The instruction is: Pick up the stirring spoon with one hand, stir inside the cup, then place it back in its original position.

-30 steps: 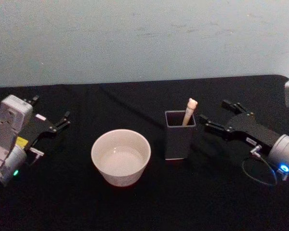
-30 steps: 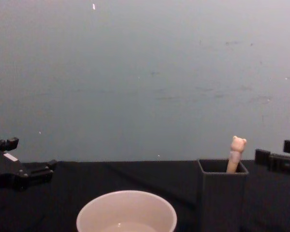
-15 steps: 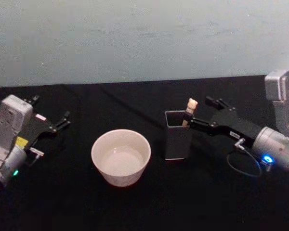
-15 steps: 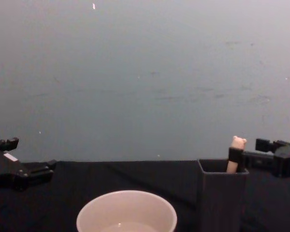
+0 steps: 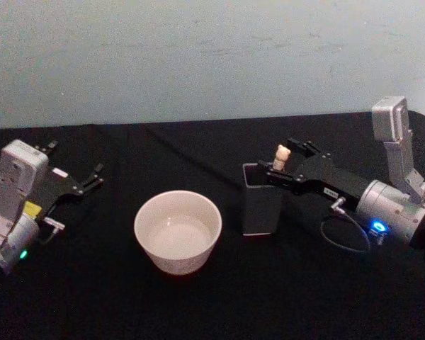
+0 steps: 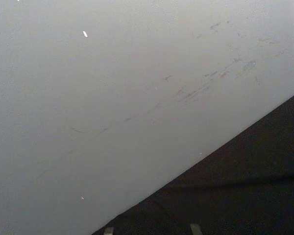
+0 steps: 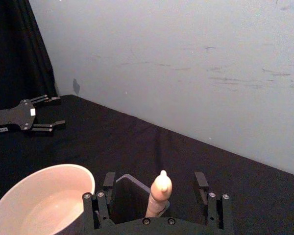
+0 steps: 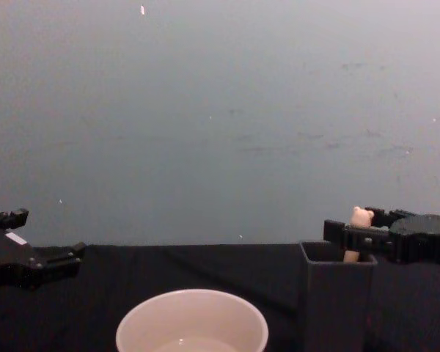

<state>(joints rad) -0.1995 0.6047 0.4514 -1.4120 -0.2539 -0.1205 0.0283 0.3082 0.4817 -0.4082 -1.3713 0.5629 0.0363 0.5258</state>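
R gripper (image 5: 278, 164), fingers spread, is straddling pale peach bear-topped stirring spoon (image 7: 160, 191) in dark grey square holder (image 5: 261, 209), roughly centred but not yet clamped; L gripper (image 5: 76, 159), likewise spread, is idling far left.

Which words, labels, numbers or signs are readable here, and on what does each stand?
No text is readable.
White sticker and yellow sticker on the left gripper: too small to read.
Pale label on the right gripper: too blurred to read.
The cup, dark holder and stirring spoon: no print visible.
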